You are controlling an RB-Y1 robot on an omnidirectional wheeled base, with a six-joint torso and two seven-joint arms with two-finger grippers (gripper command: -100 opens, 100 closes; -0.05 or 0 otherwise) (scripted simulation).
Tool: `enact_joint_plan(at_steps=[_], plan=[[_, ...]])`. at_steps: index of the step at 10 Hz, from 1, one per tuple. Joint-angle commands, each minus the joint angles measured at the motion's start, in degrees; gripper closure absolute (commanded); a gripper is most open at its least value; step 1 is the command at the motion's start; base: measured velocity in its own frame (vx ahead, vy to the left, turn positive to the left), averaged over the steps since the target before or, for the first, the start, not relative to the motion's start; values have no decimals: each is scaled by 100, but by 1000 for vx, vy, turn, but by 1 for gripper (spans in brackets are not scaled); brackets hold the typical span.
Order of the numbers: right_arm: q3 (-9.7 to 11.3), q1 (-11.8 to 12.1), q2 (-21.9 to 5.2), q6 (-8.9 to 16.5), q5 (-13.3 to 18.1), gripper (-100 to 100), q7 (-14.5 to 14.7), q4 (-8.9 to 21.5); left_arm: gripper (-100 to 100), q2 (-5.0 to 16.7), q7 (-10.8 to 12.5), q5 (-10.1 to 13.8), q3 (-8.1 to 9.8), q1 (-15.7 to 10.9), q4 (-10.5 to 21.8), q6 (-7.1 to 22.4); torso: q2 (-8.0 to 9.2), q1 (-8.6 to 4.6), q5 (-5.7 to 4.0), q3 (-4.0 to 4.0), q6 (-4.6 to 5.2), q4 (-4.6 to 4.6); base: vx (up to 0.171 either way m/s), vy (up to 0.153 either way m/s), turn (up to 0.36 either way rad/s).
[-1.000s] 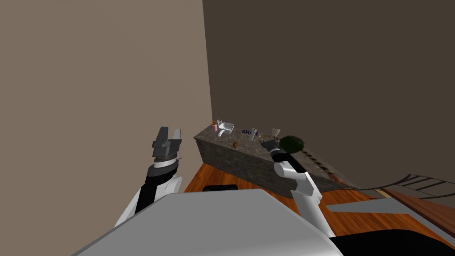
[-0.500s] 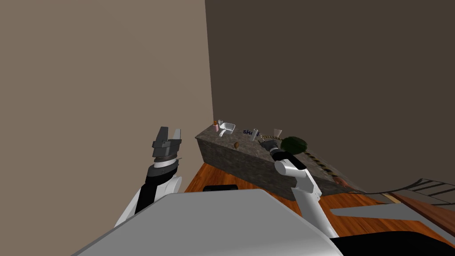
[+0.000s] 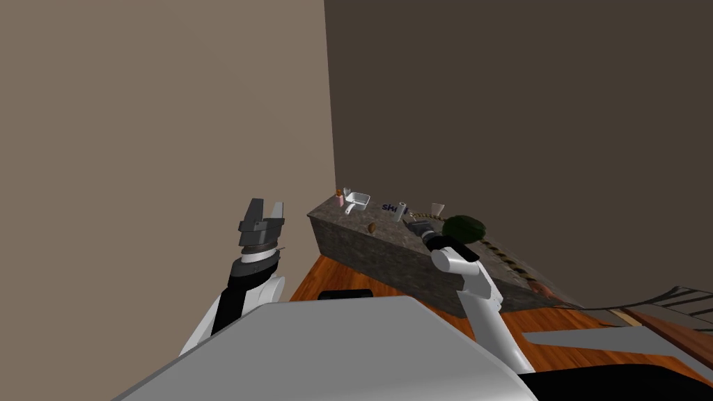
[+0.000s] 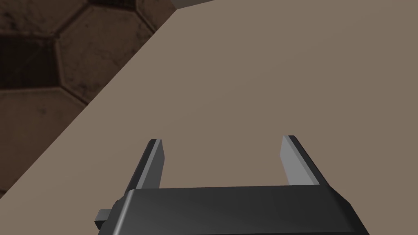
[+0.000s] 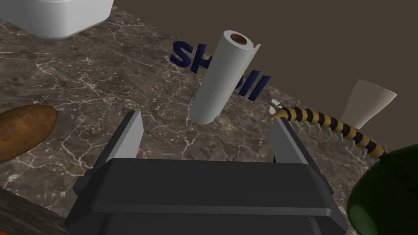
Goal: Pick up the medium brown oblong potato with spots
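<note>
Brown and spotted, the potato [image 5: 24, 130] lies untouched on the marble counter [image 5: 102, 81] near its front edge, off to one side of the right gripper [image 5: 207, 122], whose fingers stand apart and empty, facing a paper roll [image 5: 222, 77]. The whole grasp is left to do: bare counter separates gripper and potato, while a dark green round object [image 5: 387, 196] crowds the gripper's other side. The left gripper [image 4: 222, 140], also spread, waits beside the wall.

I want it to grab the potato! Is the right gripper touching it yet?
Apart. The right wrist view shows bare counter between the open right gripper and the potato lying off to its side.
</note>
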Motion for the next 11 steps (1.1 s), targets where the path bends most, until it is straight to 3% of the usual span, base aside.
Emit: enact_joint_plan(at_steps=[1,2,3,5,6,8,9,11], plan=[[-6,-36,-48,164,-112,-100,-286,15,0,0,0,0,0,0,0,0,0,0,0,0,0,0,13,4,37],[-6,-36,-48,164,-112,-100,-353,15,0,0,0,0,0,0,0,0,0,0,0,0,2,0,7,1,-5],[7,-102,-151,424,-351,-100,-572,78,0,0,0,0,0,0,0,0,2,-1,0,1,2,0,17,6,56],[7,-102,-151,424,-351,-100,-782,78,0,0,0,0,0,0,0,0,-2,-1,0,-1,2,-1,13,1,18],[30,-163,-254,674,-588,-100,-1005,144,0,0,0,0,0,0,0,0,1,-2,-1,0,2,0,17,1,68],[30,-163,-254,674,-588,-100,-1206,144,0,0,0,0,0,0,0,0,-3,-3,-1,-2,2,-1,16,-2,15],[63,-219,-357,913,-822,-100,-1425,213,0,0,0,0,0,0,0,0,0,-3,-1,0,3,0,21,1,51],[63,-219,-357,913,-822,-100,-1624,213,0,0,0,0,0,0,0,0,-4,-3,-1,-2,2,-1,18,-3,24]])
